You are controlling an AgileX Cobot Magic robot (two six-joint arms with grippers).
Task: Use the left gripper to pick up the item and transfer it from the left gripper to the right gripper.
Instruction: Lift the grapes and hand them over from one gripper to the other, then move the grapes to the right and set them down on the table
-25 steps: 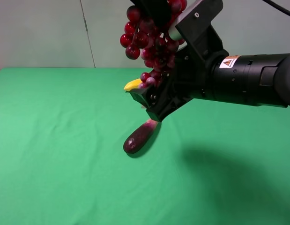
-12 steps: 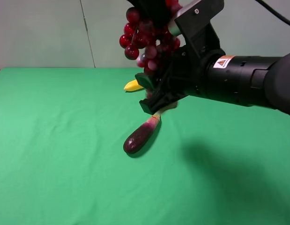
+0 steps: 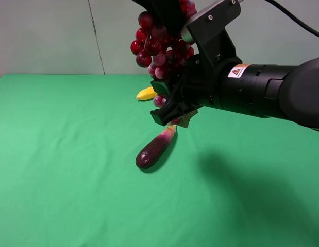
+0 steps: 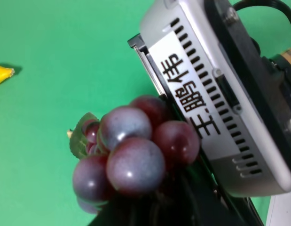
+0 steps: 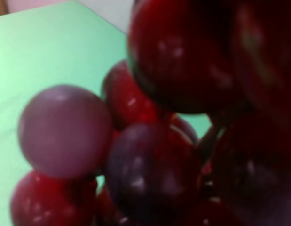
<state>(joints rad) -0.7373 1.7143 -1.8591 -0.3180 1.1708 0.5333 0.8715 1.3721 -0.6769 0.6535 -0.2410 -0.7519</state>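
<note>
Now your left gripper [image 3: 167, 9] is clamping the grape bunch [image 3: 160, 43]; the right gripper [image 3: 160, 107], grip unclear, is crowding it, so releasing early is risking a drop.

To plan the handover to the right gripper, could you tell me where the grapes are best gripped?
Grip the lower half of the grapes, coming in sideways from the right: the left gripper holds the top, so the bunch hangs free below.
</note>
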